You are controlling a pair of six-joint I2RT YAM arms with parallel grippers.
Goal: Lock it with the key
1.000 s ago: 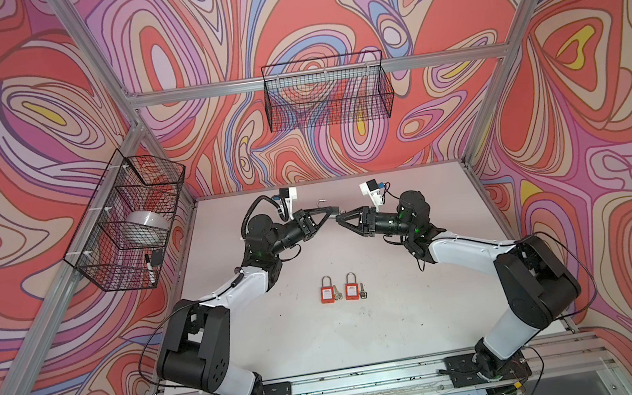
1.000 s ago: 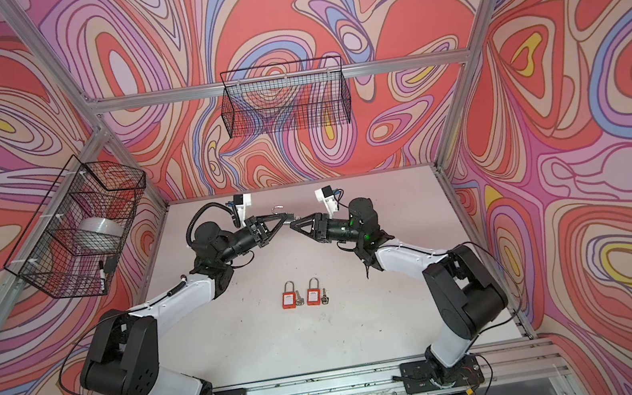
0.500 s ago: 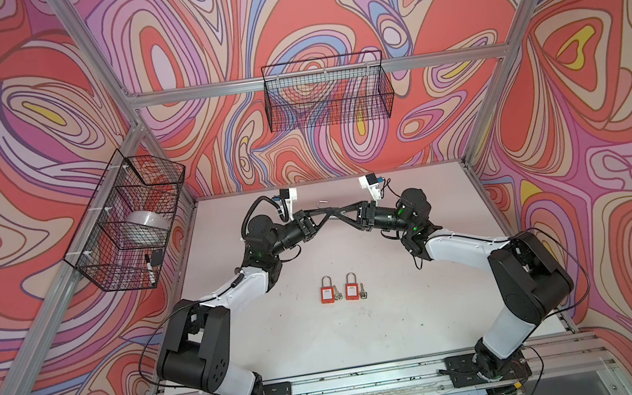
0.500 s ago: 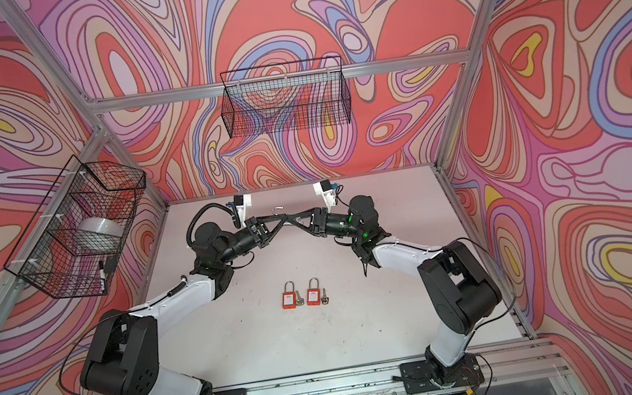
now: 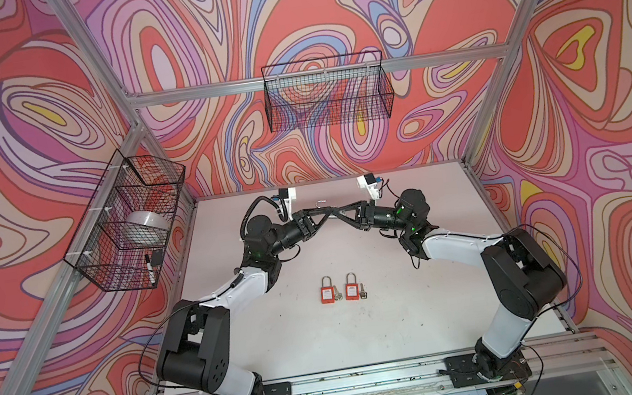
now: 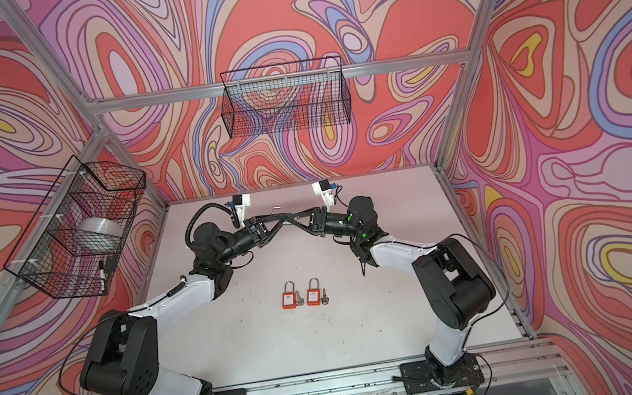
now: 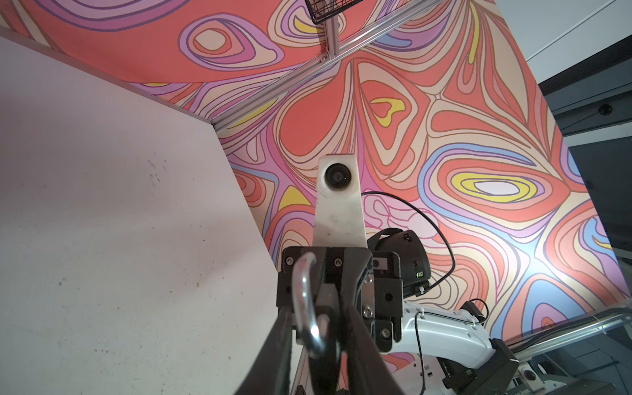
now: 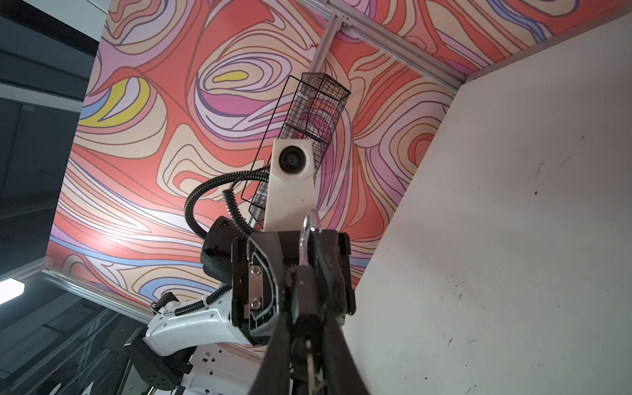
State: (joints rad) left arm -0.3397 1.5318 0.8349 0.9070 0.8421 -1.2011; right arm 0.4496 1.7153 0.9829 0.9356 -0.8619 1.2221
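Walls (image 5: 321, 4) printed with swirling red, pink, lilac, blue and yellow bands enclose a white table (image 5: 427, 317), scuffed and speckled. An aluminium frame (image 5: 207, 92) edges the corners and back wall. A black wire basket (image 5: 327, 92) hangs at the back; a compartmented basket (image 5: 104, 257) on the left wall holds a white roll (image 5: 146, 226).

Lab cell: aluminium frame (image 5: 199, 93), patterned walls (image 5: 321, 4)

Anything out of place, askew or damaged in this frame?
Nothing spilled or damaged. Two red padlocks lie side by side on the table. Only oddity: left tool and right tool cross mid-air around a third padlock, its shackle apparently open.
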